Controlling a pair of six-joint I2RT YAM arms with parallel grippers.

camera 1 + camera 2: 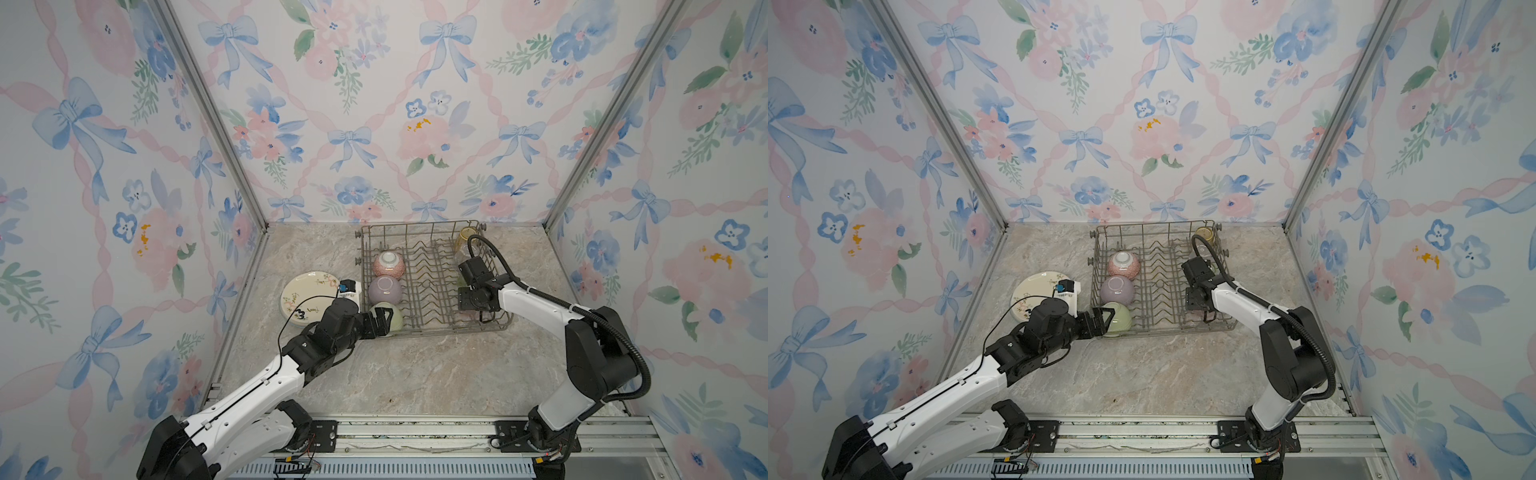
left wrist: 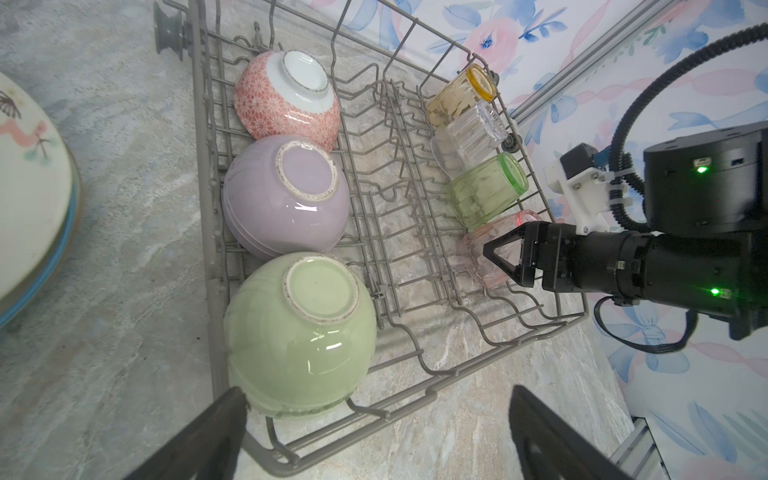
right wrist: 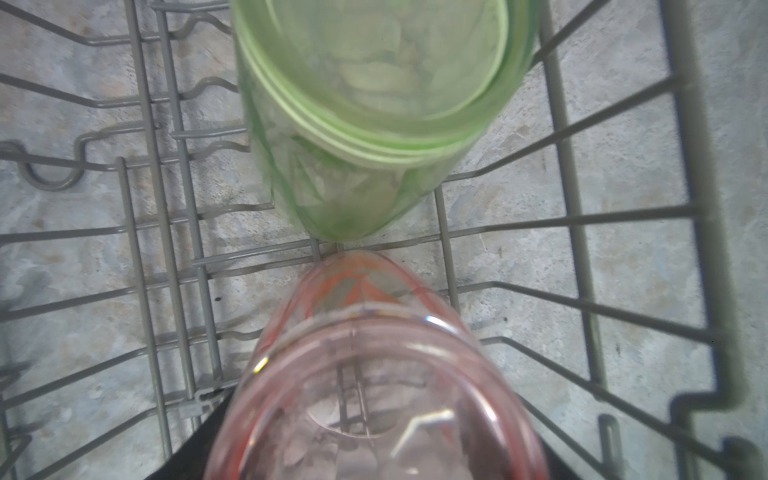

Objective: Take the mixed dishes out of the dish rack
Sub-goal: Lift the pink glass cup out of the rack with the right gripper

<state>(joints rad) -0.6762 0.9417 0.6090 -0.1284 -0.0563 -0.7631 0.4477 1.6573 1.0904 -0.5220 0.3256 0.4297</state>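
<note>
Top view: the dish rack (image 1: 424,286) sits on the marble surface (image 1: 415,374) with both arms in on it. Off the rack's left side lies a stack of plates (image 1: 305,295), flat, the cream floral one on top, so the plates look dealt with. The left hand (image 1: 384,321) is at the rack's near-left corner, still short of the green bowl (image 1: 398,315). The right hand (image 1: 471,309) dips into the rack's right-hand lane.

Left wrist: three bowls stand upside down along the rack's left wall, feet up, surely to drain. The pink bowl (image 2: 286,95) is farthest, the lilac bowl (image 2: 286,195) in the middle, the green bowl nearest. The left hand's jaws are wide apart and grip nothing. Both fingers are still well above the green bowl's rim. I'd say a domed bowl needs that whole span.

Along the rack's right wall four tumblers lean on the tines, mouths tipped toward that wall: amber tumbler (image 2: 461,97), clear tumbler (image 2: 469,137), green tumbler (image 2: 486,189), pink tumbler (image 2: 471,249). The right hand has the pink tumbler between its jaws.

Right wrist: the pink tumbler's mouth fills the lower view, with a black finger (image 3: 195,449) against its side. The green tumbler is just beyond. I can't tell whether the jaws are pressing on the pink one or merely round it. It's the nearest tumbler with nothing blocking it, a sensible first lift.
</note>
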